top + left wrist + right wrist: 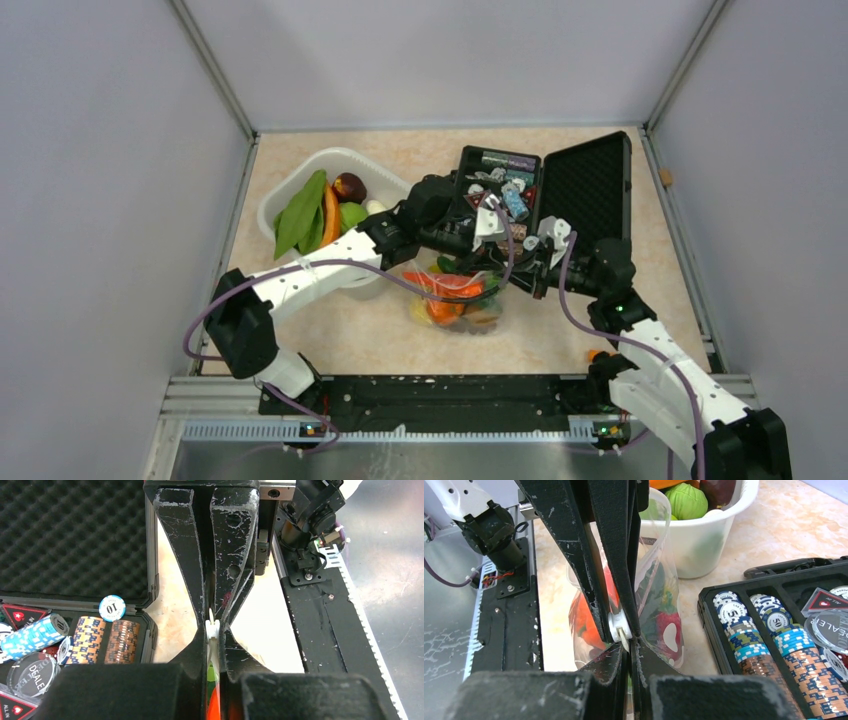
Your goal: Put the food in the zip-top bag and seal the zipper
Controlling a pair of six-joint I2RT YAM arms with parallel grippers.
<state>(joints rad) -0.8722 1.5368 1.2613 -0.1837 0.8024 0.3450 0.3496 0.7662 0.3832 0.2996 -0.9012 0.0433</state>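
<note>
The clear zip-top bag (pixel 455 300) hangs upright over the table's middle, holding red, orange and green food (pixel 447 288). It also shows in the right wrist view (pixel 659 595). My left gripper (pixel 497 268) and right gripper (pixel 522 274) meet tip to tip at the bag's top right corner. In the left wrist view the left gripper (pixel 214 632) is shut on the white zipper slider (pixel 213 628). In the right wrist view the right gripper (pixel 630 647) is shut on the zipper edge, just beside the slider (pixel 618 626). More food, green leaves (pixel 300 212) and a dark fruit (pixel 349 186), lies in the white basket (pixel 283 190).
An open black case (pixel 590 190) stands at the back right, its tray full of poker chips (pixel 764 645), close behind the bag. The basket (pixel 704 545) is just left of the bag. The arms' black base rail (pixel 450 395) runs along the near edge.
</note>
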